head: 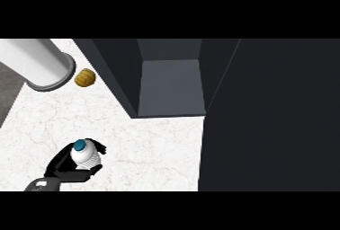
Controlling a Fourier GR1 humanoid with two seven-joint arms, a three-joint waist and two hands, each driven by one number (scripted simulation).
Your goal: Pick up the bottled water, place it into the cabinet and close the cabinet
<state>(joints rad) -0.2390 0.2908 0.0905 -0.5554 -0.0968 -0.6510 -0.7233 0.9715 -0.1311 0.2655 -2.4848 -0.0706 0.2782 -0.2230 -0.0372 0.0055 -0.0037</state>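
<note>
Had my left hand (pixel 69 166) at lower left, fingers (pixel 98 148) curled round the bottled water (pixel 85 156) above the counter (pixel 153 148). Figured it could clip the cabinet (pixel 172 85) wall going in.

Bottled water (pixel 85 155): white, teal cap, upright, lower left. Cabinet (pixel 171 85): dark, open, upper centre, well apart.

left hand (pixel 66 168) gripping bottled water (pixel 85 155), open cabinet (pixel 171 85)
</note>
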